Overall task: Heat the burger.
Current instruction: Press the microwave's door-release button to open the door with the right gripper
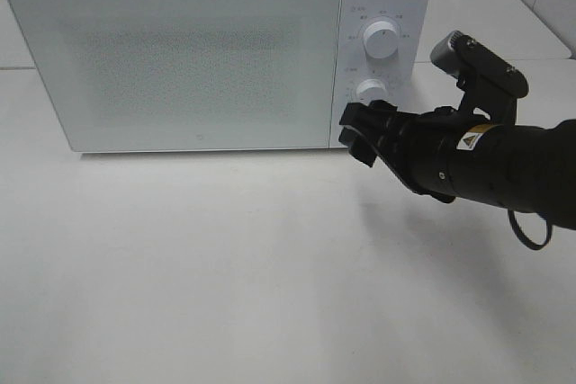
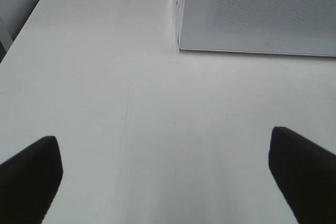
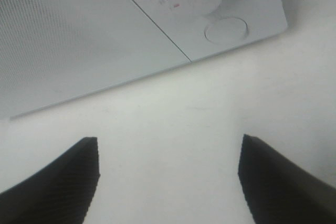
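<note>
Spreading across the whole scene, a white table carries a white microwave set toward its far edge, seen from the high camera. The oven's wide door is shut, its window a fine dotted screen that shows nothing of the inside. The burger appears in none of the views, and whether it sits behind that door cannot be told. From the right side the black right arm reaches in low over the tabletop, a small camera bracket riding on top of its wrist. The right gripper hangs just in front of the lower part of the control panel, beside the door's edge, with its two dark fingers spread wide and nothing between them but bare table; it is not touching the oven. The left gripper, out of the high camera's sight, shows in its own wrist view over open tabletop near a front corner of the microwave, its fingers as far apart as they go and holding nothing. On the panel, the upper knob sits above the lower knob, and under the lower one lies a flat round button.
</note>
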Available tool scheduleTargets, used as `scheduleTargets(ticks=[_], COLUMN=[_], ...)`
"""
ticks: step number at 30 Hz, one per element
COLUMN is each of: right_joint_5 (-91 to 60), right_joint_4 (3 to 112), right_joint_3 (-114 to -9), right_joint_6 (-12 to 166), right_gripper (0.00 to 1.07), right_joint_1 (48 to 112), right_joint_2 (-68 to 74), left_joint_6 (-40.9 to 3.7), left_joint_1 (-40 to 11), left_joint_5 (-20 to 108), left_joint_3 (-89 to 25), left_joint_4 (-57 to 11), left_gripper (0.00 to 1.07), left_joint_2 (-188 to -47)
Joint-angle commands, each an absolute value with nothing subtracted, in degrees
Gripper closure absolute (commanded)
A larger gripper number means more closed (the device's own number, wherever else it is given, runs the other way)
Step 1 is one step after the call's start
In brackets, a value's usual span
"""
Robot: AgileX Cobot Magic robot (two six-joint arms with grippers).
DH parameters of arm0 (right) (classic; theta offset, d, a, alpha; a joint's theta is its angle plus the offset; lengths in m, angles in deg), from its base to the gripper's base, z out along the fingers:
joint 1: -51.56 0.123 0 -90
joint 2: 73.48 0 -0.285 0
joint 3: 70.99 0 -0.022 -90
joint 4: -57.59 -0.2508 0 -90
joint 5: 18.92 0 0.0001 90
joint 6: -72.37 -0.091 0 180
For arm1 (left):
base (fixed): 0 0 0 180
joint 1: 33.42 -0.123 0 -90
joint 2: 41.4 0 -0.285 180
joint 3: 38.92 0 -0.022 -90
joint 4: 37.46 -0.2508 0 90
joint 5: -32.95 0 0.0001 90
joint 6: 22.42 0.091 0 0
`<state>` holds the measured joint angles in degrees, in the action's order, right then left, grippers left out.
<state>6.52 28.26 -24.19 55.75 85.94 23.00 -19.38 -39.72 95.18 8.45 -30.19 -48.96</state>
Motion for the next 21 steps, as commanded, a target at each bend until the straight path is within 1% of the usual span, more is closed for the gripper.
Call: scheduleTargets(ticks=[1, 2, 3, 5, 6, 8, 9, 10, 11, 13, 14, 15, 16, 18, 19, 21], right_joint_5=[-4.4, -4.4, -9.6, -11.9, -17.8, -20.1, -25.8, -25.8, -31.6, -33.9, -38.9, -41.7, -41.7, -50.3, -50.3, -59.8], right_joint_4=[28.7, 28.7, 28.7, 28.7, 29.2, 29.5, 31.8, 31.8, 34.7, 36.6, 41.0, 43.2, 43.2, 48.9, 48.9, 53.0], right_joint_3=[-24.4, -24.4, -24.8, -25.1, -25.9, -26.3, -27.3, -27.3, -28.5, -29.2, -30.4, -31.0, -31.0, -32.6, -32.6, -34.8], right_joint_6=[67.4, 67.4, 71.3, 73.4, 77.7, 79.1, 81.3, 81.3, 81.4, 81.4, 80.5, 79.7, 79.7, 76.9, 76.9, 74.9], right_gripper=[0.35, 0.35, 0.35, 0.35, 0.35, 0.35, 0.35, 0.35, 0.35, 0.35, 0.35, 0.35, 0.35, 0.35, 0.35, 0.35], right_joint_1=[82.9, 82.9, 81.9, 81.4, 80.3, 79.8, 79.1, 79.1, 78.9, 78.9, 78.9, 78.9, 78.9, 78.9, 78.9, 78.9], right_joint_2=[19.8, 19.8, 19.0, 18.8, 18.5, 18.4, 18.1, 18.1, 18.1, 18.1, 18.1, 18.1, 18.1, 18.1, 18.1, 18.0], left_joint_6=[-19.7, -19.7, -19.7, -19.7, -19.7, -19.7, -19.7, -19.7, -19.7, -19.7, -19.7, -19.7, -19.7, -19.7, -19.7, -19.7], left_joint_1=[-39.9, -39.9, -39.9, -39.9, -39.9, -39.9, -39.9, -39.9, -39.9, -39.9, -39.9, -39.9, -39.9, -39.9, -39.9, -39.9], left_joint_5=[94.4, 94.4, 94.4, 94.4, 94.4, 94.4, 94.4, 94.4, 94.4, 94.4, 94.4, 94.4, 94.4, 94.4, 94.4, 94.4], left_joint_3=[8.7, 8.7, 8.7, 8.7, 8.7, 8.7, 8.7, 8.7, 8.7, 8.7, 8.7, 8.7, 8.7, 8.7, 8.7, 8.7], left_joint_4=[-30.2, -30.2, -30.2, -30.2, -30.2, -30.2, -30.2, -30.2, -30.2, -30.2, -30.2, -30.2, -30.2, -30.2, -30.2, -30.2], left_gripper=[0.07, 0.07, 0.07, 0.07, 0.07, 0.07, 0.07, 0.07, 0.07, 0.07, 0.07, 0.07, 0.07, 0.07, 0.07, 0.07], left_joint_2=[-47.5, -47.5, -47.5, -47.5, -47.5, -47.5, -47.5, -47.5, -47.5, -47.5, -47.5, -47.5, -47.5, -47.5, -47.5, -47.5])
